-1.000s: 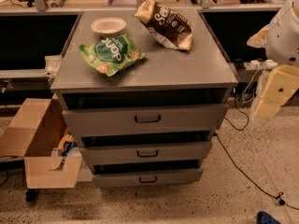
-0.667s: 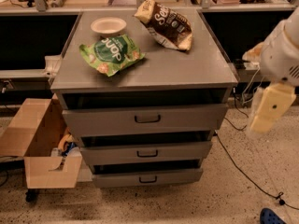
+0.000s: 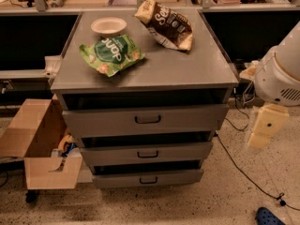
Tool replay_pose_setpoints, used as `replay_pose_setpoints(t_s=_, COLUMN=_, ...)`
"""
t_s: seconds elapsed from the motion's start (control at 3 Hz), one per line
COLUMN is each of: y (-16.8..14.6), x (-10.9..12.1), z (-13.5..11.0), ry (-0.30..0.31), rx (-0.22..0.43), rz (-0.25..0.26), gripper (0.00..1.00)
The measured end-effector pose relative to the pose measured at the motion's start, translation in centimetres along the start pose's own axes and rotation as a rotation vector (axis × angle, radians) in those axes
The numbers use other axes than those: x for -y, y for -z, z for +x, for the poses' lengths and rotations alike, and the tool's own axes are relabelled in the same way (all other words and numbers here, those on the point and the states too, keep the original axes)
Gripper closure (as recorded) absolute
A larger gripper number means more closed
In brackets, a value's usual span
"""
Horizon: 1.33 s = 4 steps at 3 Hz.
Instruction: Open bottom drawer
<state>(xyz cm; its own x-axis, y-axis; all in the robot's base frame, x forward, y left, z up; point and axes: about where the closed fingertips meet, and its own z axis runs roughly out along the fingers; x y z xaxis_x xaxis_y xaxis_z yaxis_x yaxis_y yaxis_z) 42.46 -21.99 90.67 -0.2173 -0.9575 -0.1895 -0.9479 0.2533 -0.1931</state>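
Observation:
The grey metal cabinet [image 3: 150, 67] has three drawer fronts stacked in steps. The bottom drawer [image 3: 117, 179] is the lowest and narrowest front, with a small dark loop handle [image 3: 148, 180]. A dark gap shows above it, under the middle drawer [image 3: 108, 155]. The top drawer [image 3: 98, 121] is the tallest. My gripper [image 3: 262, 126] is a cream piece hanging under the white round arm body [image 3: 281, 74]. It is to the right of the cabinet, at the height of the top and middle drawers, and touches nothing.
On the cabinet top lie a green snack bag [image 3: 111, 53], a white bowl [image 3: 108, 26] and a brown chip bag [image 3: 165, 24]. An open cardboard box [image 3: 40, 144] stands on the floor at the left. A black cable [image 3: 248, 177] runs over the floor at the right.
My gripper has come down and a little to the left, beside the cabinet's right side. The drawers have not moved.

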Motion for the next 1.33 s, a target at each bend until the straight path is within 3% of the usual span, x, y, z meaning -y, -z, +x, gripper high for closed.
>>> replay_pose_setpoints(t_s=0.33, y=-2.0, x=-0.2, z=0.2, ry=0.032, rx=-0.023, rz=0.002, gripper=0.0)
replay_pose_setpoints(t_s=0.67, y=-2.2, x=-2.1, z=-2.8, ry=0.096, rx=-0.028, rz=-0.013, gripper=0.0)
replay_pose_setpoints(t_s=1.0, y=-2.9, x=-4.5, z=-4.9, ry=0.119, rx=-0.021, rz=-0.042, gripper=0.0)
replay_pose_setpoints(t_s=1.33, y=-10.8, x=-7.8, z=-4.4, ry=0.176, rx=-0.011, rz=-0.129, gripper=0.0)
